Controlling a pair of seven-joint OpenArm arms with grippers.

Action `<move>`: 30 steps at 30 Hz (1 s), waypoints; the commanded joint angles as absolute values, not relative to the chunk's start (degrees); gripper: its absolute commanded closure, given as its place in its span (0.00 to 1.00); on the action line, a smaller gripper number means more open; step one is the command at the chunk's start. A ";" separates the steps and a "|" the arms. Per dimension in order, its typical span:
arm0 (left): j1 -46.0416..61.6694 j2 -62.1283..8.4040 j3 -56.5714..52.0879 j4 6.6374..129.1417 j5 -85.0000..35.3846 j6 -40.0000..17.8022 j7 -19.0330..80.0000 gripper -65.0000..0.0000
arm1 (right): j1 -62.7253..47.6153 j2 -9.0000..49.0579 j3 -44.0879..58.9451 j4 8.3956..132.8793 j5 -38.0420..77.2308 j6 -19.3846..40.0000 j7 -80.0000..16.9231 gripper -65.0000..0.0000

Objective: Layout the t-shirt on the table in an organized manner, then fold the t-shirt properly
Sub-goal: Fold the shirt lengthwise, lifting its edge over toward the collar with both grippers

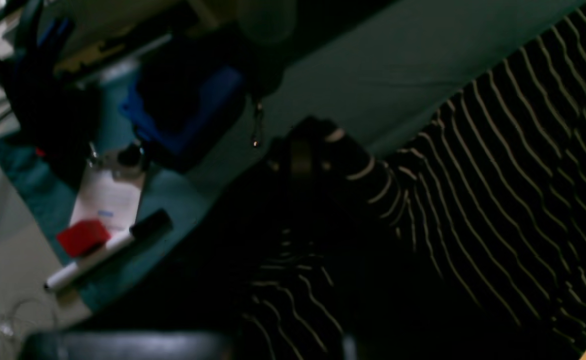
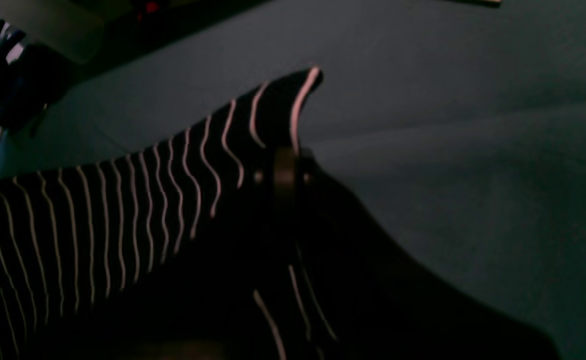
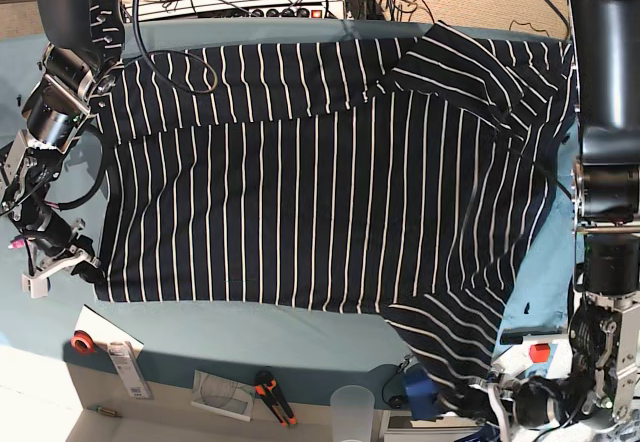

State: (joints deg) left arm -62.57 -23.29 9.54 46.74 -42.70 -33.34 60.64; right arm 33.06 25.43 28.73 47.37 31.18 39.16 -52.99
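The t-shirt (image 3: 320,192) lies long axis left-right on the table (image 3: 200,337); the left (image 3: 490,394) tool clenches a sleeve, the right (image 3: 85,267) a corner

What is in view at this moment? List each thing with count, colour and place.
t-shirt: one, dark navy with thin white stripes, spread over most of the table, one sleeve held up by the left tool.
table: one, teal cloth cover.
marker: one, white with black cap, table corner.
clear cup: one, near edge.
orange-handled tool: one, near edge.
cables and power strip: several, far side.
left tool: one, black, shut on the t-shirt sleeve.
right tool: one, black, shut on a t-shirt corner.
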 commanded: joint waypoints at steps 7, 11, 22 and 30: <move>-65.39 -25.80 9.13 47.55 -53.93 -30.92 71.33 1.00 | 34.37 26.68 28.84 48.56 35.55 40.00 -55.72 1.00; -65.39 -28.03 9.13 47.55 -58.78 -30.63 76.31 1.00 | 32.05 26.65 28.84 48.56 39.29 40.00 -56.88 1.00; -56.71 -33.01 9.13 47.62 -69.89 -31.57 80.00 1.00 | 22.48 26.63 28.84 55.00 43.70 40.00 -58.76 1.00; -46.61 -38.09 9.13 56.29 -70.74 -31.59 80.00 1.00 | 15.46 26.63 28.84 71.02 43.72 40.00 -59.99 1.00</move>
